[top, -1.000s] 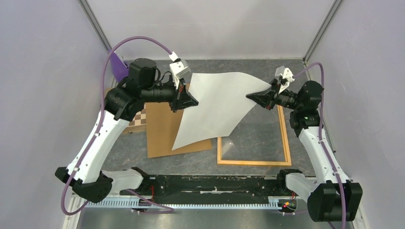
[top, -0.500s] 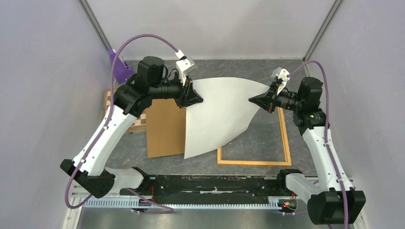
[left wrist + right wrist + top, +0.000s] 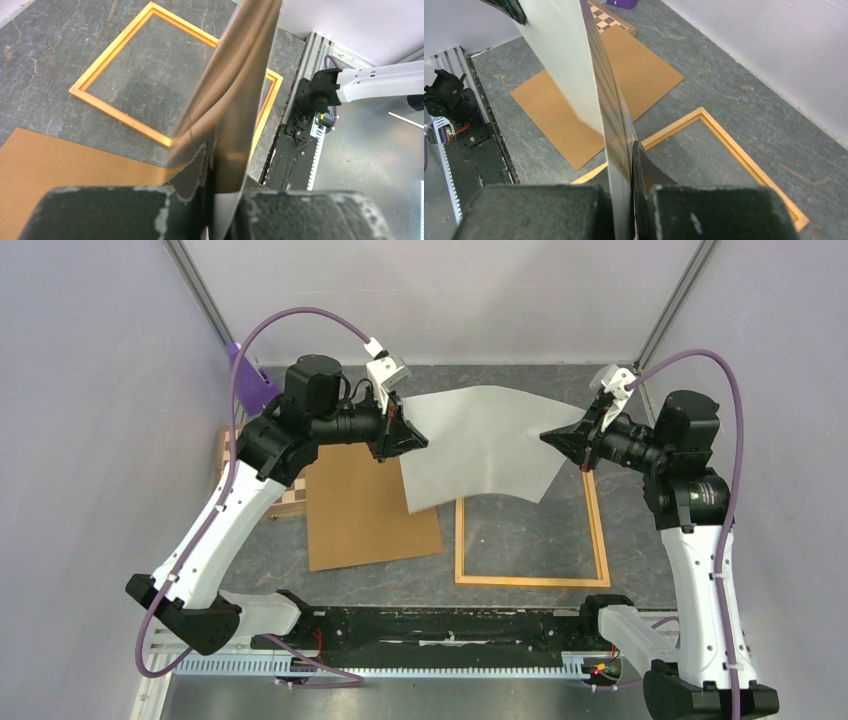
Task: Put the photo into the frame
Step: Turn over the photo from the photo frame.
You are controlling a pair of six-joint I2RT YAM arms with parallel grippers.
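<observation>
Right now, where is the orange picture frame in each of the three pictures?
Top external: the frame lies flat, low and right of centre, beside the brown backing board.
Left wrist: the frame is upper left to centre, partly behind the raised photo.
Right wrist: the frame is lower right, partly behind the photo.
Shared landmark: the backing board, next to the frame in all three.

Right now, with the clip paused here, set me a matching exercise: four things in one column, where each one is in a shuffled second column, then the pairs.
Things:
1. photo
2. frame
3. backing board
4. chessboard

Places:
A. flat on the table, left of the frame
B. peeking out beside the backing board's left edge
C. in the air, pinched between left gripper and right gripper
D. flat, grey tabletop showing through it

Pairs: 1-C, 2-D, 3-A, 4-B
</observation>
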